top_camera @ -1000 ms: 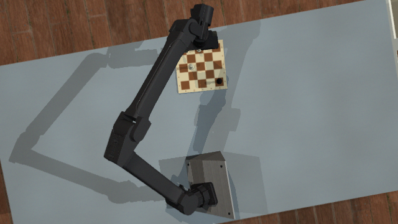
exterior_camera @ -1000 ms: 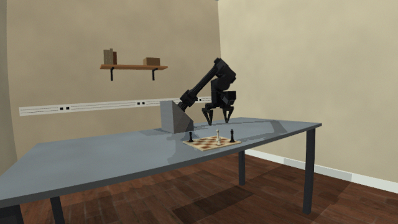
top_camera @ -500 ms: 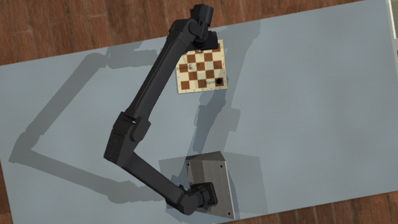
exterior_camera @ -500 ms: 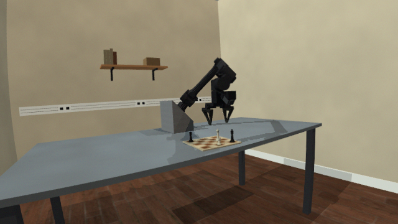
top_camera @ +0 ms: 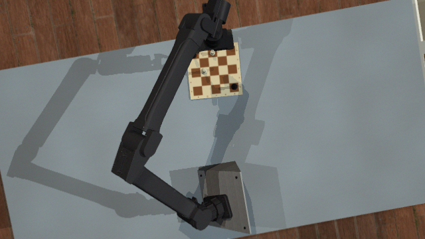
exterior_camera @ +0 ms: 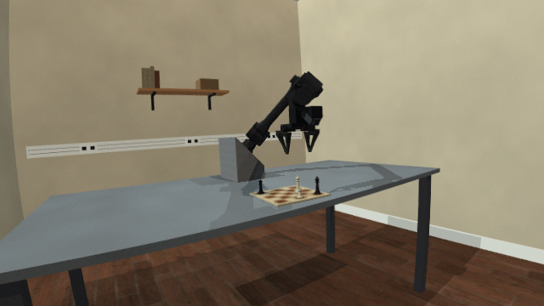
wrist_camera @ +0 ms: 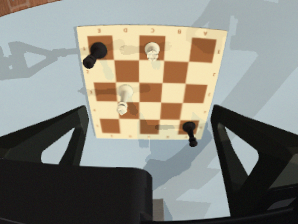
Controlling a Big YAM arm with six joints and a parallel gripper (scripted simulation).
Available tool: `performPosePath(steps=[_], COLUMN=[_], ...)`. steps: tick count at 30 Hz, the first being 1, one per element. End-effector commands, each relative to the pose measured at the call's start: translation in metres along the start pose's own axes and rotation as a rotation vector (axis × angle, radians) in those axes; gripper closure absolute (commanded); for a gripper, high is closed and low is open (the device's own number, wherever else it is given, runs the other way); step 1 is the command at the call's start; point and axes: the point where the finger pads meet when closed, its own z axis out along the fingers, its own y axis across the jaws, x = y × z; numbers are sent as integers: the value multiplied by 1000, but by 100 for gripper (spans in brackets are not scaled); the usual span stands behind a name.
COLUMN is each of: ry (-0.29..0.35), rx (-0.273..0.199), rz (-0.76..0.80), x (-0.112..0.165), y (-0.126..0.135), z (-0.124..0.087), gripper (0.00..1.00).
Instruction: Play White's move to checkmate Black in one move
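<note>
The gripper (exterior_camera: 298, 142) hangs with its jaws spread wide and nothing between them, well above the table (exterior_camera: 170, 212) in the exterior view and over the edge of the chessboard (exterior_camera: 284, 198) farthest from the arm's base. In the wrist view its two dark fingers frame the lower corners of the picture, with the board (wrist_camera: 200, 99) in the centre between them. On it, a white piece (wrist_camera: 152, 50) stands near the top middle and a second white piece (wrist_camera: 124, 99) sits left of centre. A black piece (wrist_camera: 96, 54) occupies the upper left square, and another black piece (wrist_camera: 190, 131) stands near the lower right edge. In the top view the arm (top_camera: 166, 83) runs diagonally from its grey base (top_camera: 229, 172) at lower centre up to the board (top_camera: 226, 93).
</note>
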Motion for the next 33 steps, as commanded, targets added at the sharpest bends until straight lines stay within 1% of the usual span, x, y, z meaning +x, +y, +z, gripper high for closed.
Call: performPosePath(steps=[1,4,7,9,11,33], ry=[-59,-61,-62,-62,-55,-55], rx=[13,14,15,15,15,14], rz=[-25,-26,-27,-27,-35,-31], x=[-13,-13,-13,-13,-14,-14], y=[-6,-5,-5,-5,0,0], z=[-52,-60,-64,-64,-59,-59], gripper=[0,0,0,0,0,0])
